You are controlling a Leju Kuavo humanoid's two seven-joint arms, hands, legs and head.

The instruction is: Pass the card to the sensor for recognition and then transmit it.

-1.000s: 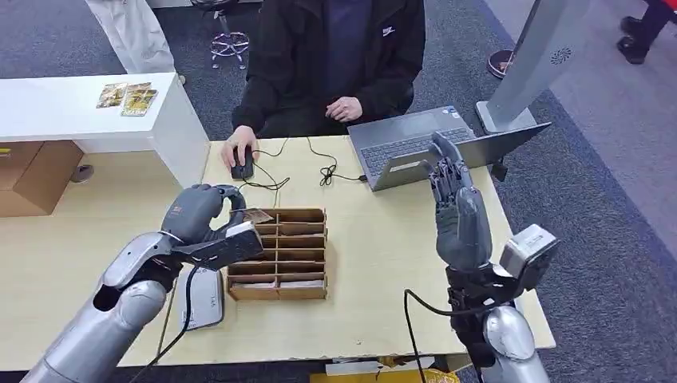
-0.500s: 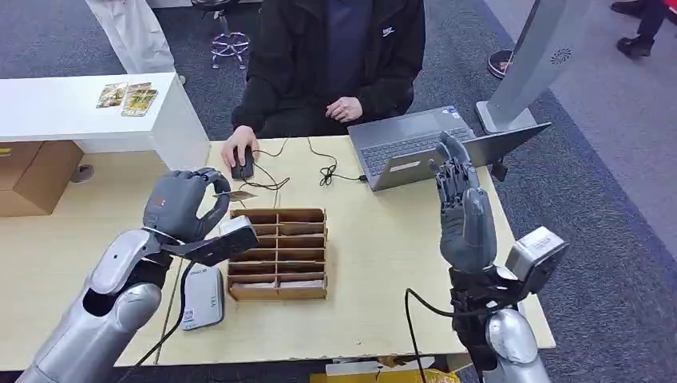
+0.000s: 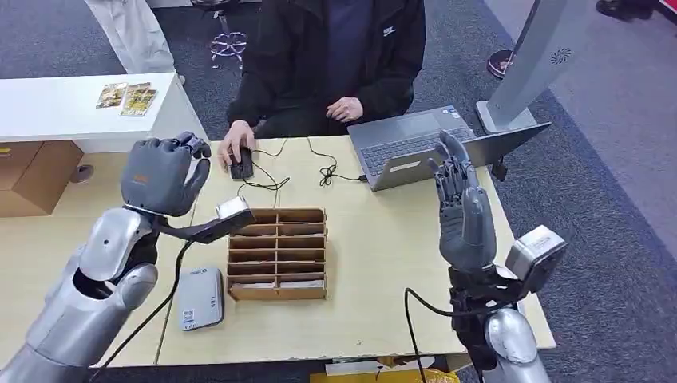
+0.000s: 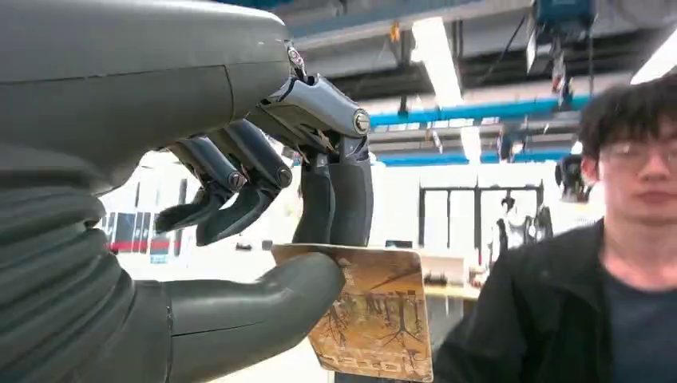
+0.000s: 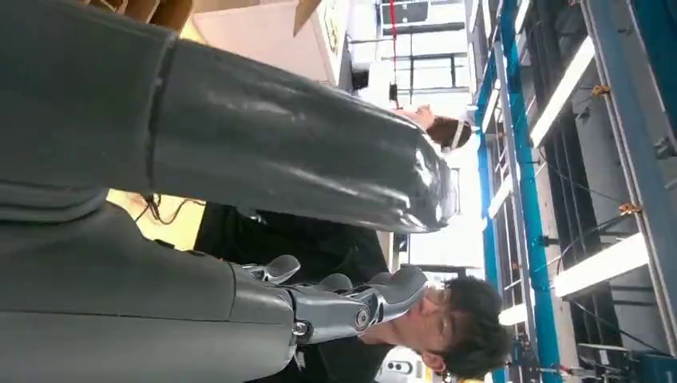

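The card (image 4: 371, 311) is pinched in the left robot hand (image 3: 164, 174) between the thumb and the fingertips (image 4: 335, 211), as seen from the left wrist; its printed face is turned toward the camera and its long axis runs away from the thumb, toward the seated person (image 3: 335, 56). In the head view the card is seen edge-on, as a thin line at the fingertips.

Compared with half a second earlier, the left robot hand is lifted higher and drawn further from the divided wooden box (image 3: 278, 254), now held above the worktop (image 3: 383, 263) near the white counter (image 3: 72, 112). The right robot hand (image 3: 461, 211) is kept upright with fingers extended and apart, nothing being held.

The box is partitioned into rows of slots; flat items are seen in the nearest slots, though what they are cannot be told. A grey sensor device (image 3: 199, 298) lies flat beside the box. Further cards (image 3: 128, 96) lie on the white counter.
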